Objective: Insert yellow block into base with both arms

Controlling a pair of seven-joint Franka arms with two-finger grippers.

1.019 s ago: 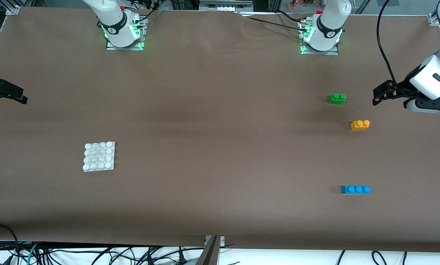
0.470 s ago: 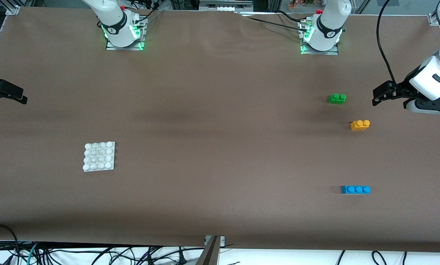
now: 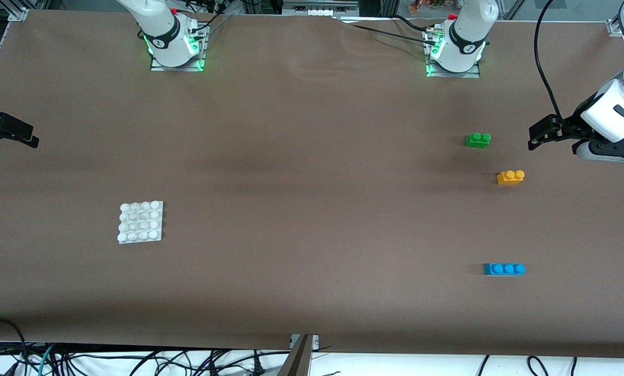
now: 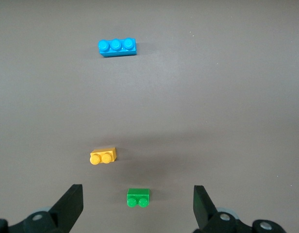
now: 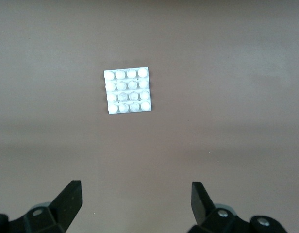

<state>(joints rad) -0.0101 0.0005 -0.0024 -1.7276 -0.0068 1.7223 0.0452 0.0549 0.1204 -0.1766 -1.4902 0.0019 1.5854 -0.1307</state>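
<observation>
The yellow block (image 3: pixel 510 177) lies on the brown table toward the left arm's end; it also shows in the left wrist view (image 4: pixel 103 156). The white studded base (image 3: pixel 140 222) lies toward the right arm's end and shows in the right wrist view (image 5: pixel 128 90). My left gripper (image 3: pixel 539 134) hangs open and empty above the table's edge at the left arm's end, apart from the block; its jaws (image 4: pixel 137 206) stand wide. My right gripper (image 3: pixel 6 133) hangs open and empty above the table's edge at the right arm's end; its jaws (image 5: pixel 136 204) stand wide.
A green two-stud brick (image 3: pixel 478 139) lies farther from the front camera than the yellow block. A blue three-stud brick (image 3: pixel 504 269) lies nearer to it. Black cables hang by the left arm. The arm bases stand along the back edge.
</observation>
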